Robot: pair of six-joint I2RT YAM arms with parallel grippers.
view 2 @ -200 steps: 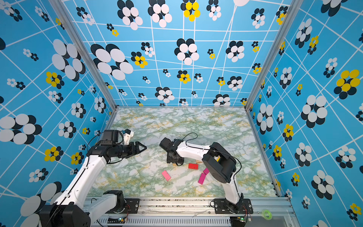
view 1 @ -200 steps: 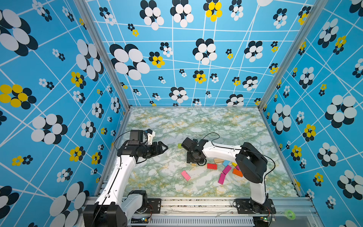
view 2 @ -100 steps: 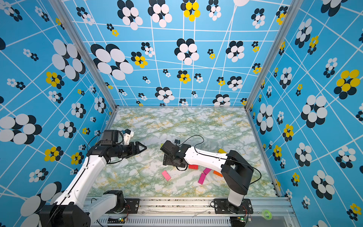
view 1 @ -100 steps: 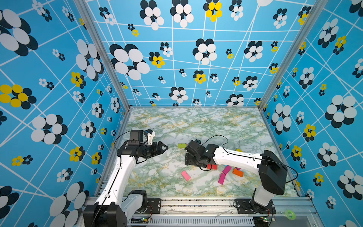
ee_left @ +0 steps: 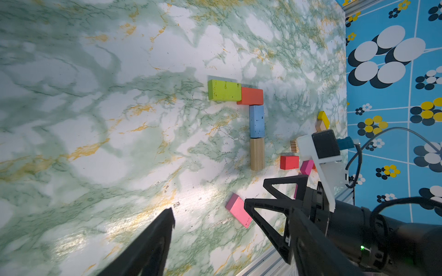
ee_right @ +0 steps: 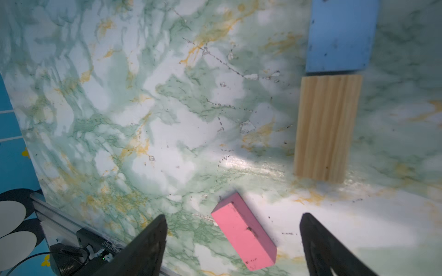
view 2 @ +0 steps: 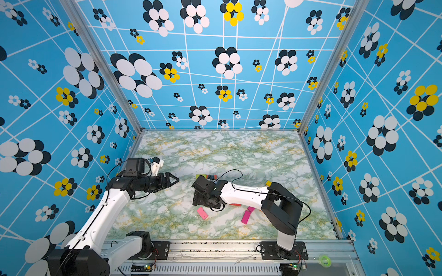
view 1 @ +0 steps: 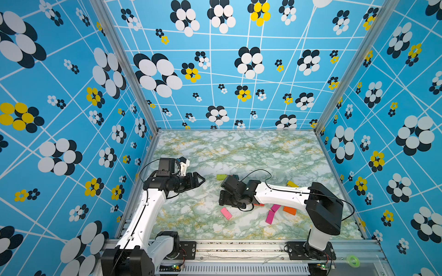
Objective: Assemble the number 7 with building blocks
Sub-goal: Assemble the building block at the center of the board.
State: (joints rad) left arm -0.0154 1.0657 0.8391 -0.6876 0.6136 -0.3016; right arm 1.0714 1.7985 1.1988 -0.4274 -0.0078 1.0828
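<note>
The number 7 (ee_left: 256, 112) lies mid-table on the marbled table (view 1: 239, 153), just beyond the right gripper (ee_right: 233, 215). Only the left wrist view shows it whole: a green block (ee_left: 224, 90) and an orange block (ee_left: 252, 96) lie end to end as the bar. A light blue block (ee_left: 256, 121) and a plain wood block (ee_left: 257, 154) run on from the orange one as the stem, four blocks in all. In both top views the right wrist covers nearly all of it, leaving little more than the green end. The right wrist view cuts the light blue block off at the frame edge. The right gripper's fingers stand wide apart with nothing between them but the pink block (ee_right: 244, 231), which lies flat on the table and touches neither. A red block (ee_left: 289, 162) lies loose near the stem's end. Beside it, a magenta block (ee_left: 306, 166) and a striped wood block (ee_left: 294, 146) are half hidden behind the right arm's camera mount (ee_left: 318, 155). A yellow block (ee_left: 323, 119) shows past the mount; what it rests on I cannot tell. The left gripper (view 1: 202, 179) hangs spread and empty beside the figure. In its own wrist view only one finger (ee_left: 162, 239) is clear, and the other merges with the dark right arm.
</note>
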